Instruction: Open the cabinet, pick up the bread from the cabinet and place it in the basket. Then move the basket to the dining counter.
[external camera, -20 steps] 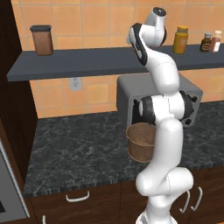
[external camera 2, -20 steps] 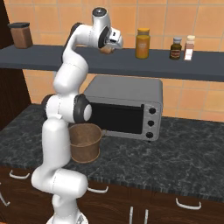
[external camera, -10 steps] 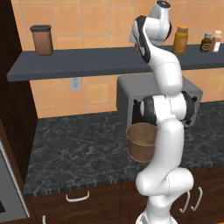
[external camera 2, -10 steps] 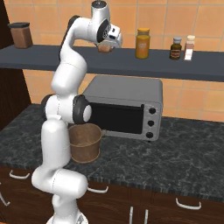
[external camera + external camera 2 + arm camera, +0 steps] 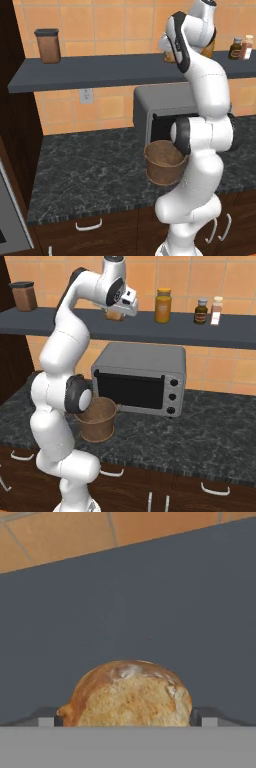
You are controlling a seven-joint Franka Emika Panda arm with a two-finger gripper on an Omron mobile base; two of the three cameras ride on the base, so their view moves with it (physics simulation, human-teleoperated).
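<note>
Bread (image 5: 129, 694) lies directly ahead of the end effector (image 5: 128, 722), centred between the two finger tips, which stand apart at either flank of the bun in the hand view; the jaws are closed on the bread and hold it. The bun is held over the grey shelf (image 5: 165, 331) near its front edge, with the orange tiled wall behind; in the right base view the bread (image 5: 114, 315) shows as a tan shape just under the end effector (image 5: 125, 306), and no cabinet door is seen between them. The bun reads as rounded with only a slightly wider side-to-side span, and that span lies across the gap of the jaws, so the judged next need is to carry the held bread off the shelf and to the basket. One arm only is present, so no question of a nearer arm arises. Basket (image 5: 96, 418) stands on the black-grey marbled tabletop (image 5: 220, 426) near its front edge, just in front of the toaster oven (image 5: 140, 378), well below and apart from the bread. Jars and bottles on the shelf, including an amber jar (image 5: 163, 305) and two small bottles (image 5: 207, 311), carry labels too small to read. No brand or legible writing is found on the oven, basket or shelf.
</note>
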